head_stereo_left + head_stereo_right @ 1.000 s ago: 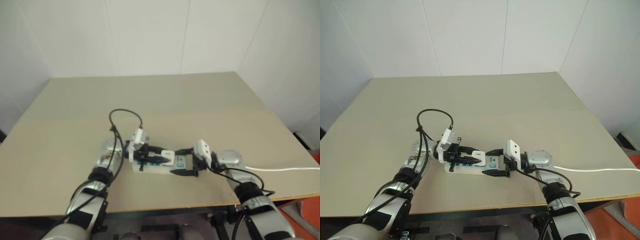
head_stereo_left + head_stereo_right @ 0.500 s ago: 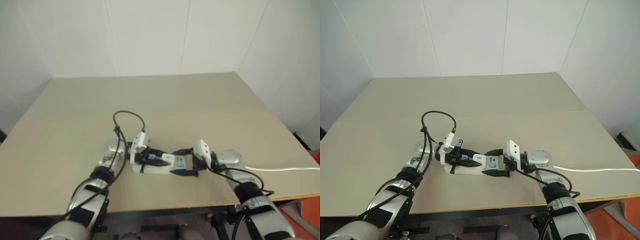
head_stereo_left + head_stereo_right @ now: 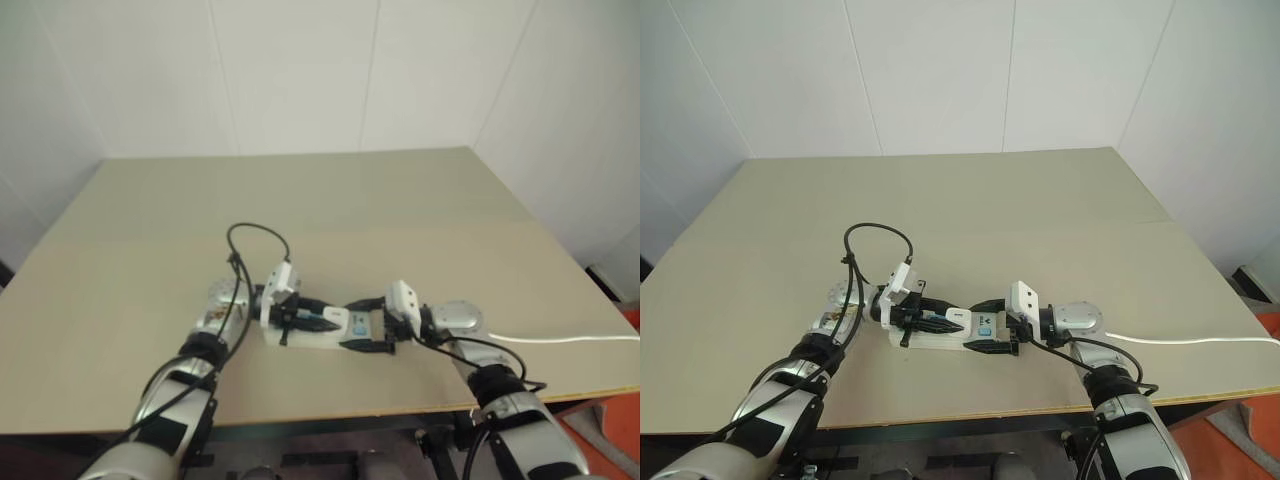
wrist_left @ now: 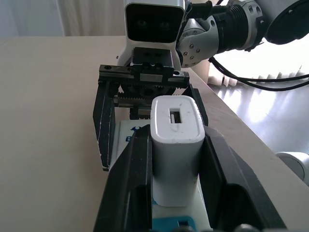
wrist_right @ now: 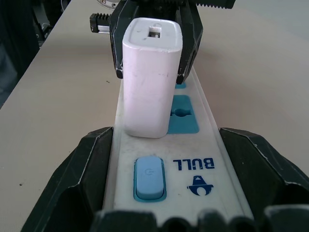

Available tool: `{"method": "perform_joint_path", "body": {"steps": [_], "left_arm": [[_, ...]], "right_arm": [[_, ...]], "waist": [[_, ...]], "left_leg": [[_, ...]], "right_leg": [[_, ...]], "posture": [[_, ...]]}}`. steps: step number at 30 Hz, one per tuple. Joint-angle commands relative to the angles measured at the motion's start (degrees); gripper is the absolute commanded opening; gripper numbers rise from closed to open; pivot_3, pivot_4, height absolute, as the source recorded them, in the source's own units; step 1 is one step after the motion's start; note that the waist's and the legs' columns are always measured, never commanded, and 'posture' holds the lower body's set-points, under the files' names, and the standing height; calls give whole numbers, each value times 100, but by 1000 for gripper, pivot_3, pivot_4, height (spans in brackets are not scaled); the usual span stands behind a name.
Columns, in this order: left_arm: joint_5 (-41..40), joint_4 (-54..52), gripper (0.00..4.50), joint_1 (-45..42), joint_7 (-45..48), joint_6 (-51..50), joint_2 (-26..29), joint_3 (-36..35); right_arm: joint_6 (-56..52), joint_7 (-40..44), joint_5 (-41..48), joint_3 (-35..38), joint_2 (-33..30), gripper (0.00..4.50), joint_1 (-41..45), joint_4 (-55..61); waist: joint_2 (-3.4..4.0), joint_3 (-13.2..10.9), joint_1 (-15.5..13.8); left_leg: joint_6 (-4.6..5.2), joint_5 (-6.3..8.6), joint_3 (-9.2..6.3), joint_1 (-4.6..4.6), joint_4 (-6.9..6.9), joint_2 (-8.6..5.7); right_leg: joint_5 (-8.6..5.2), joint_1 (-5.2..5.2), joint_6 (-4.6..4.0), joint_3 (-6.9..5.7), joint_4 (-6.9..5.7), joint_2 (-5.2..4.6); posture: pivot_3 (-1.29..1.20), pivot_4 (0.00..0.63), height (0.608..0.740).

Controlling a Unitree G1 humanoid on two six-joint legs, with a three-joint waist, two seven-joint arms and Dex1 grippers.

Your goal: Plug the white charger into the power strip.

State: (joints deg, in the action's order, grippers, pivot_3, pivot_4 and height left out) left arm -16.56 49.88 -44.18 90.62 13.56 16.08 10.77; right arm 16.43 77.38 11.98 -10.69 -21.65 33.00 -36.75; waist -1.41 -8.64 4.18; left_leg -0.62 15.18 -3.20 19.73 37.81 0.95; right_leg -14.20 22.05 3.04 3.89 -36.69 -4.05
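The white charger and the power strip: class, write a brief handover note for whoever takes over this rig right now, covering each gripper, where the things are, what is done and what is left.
Left gripper: shut on the white charger.
Right gripper: shut on the power strip at its switch end, steadying it on the table.
Done: charger stands upright on the strip, at a socket beside the switch.
Left: whether it is fully seated cannot be told; press home, then release both.

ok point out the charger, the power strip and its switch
charger (image 5: 148, 82), right wrist view, its near side face
power strip (image 5: 212, 169), right wrist view, bare white top beside the logo
switch (image 5: 149, 178), right wrist view, middle of the blue button
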Motion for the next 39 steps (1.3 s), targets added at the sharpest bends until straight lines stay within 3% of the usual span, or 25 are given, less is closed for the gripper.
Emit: {"method": "perform_joint_path", "body": {"steps": [1,14,22,23,31,32,39], "left_arm": [[665,137,975,390,-333,-45,320,232],[776,-399,975,855,-625,-351,518,449],[600,-344,975,806,-502,-440,524,379],[517,-356,1717,813,-431,-399,509,320],[350,-373,4289,805,-251,116,406,-34],[316,-385,4461,797,-217,131,409,-76],[-321,-1083,4461,825,182,-279,803,-205]], "right_arm": [[98,103,-363,-297,12,3365,-118,-125],[194,83,-435,-280,24,3365,-89,-209],[223,82,-468,-260,74,3365,-55,-273],[234,79,-472,-259,76,3365,-60,-277],[235,82,-462,-250,82,3365,-62,-312],[237,83,-461,-250,80,3365,-64,-310],[238,104,-468,-253,56,3365,-68,-288]], "waist": [[0,18,0],[2,65,3],[2,66,13],[3,66,24],[14,71,19],[14,71,19],[14,68,30]], "left_leg": [[0,0,0,-2,-1,0],[11,7,3,-23,-8,2],[14,10,3,-69,-58,10],[14,10,3,-69,-60,13],[14,10,5,-75,-76,13],[14,10,4,-75,-77,13],[14,10,4,-70,-78,14]], "right_leg": [[0,-1,1,0,0,0],[-7,-14,7,7,5,4],[-12,-95,9,6,63,13],[-12,-95,9,7,63,16],[-14,-91,4,12,64,17],[-14,-90,4,12,64,18],[-14,-77,3,12,66,18]], "posture": [[0,150,740],[0,150,740],[0,150,740],[0,150,740],[0,150,740],[0,150,740],[0,150,740]]}}
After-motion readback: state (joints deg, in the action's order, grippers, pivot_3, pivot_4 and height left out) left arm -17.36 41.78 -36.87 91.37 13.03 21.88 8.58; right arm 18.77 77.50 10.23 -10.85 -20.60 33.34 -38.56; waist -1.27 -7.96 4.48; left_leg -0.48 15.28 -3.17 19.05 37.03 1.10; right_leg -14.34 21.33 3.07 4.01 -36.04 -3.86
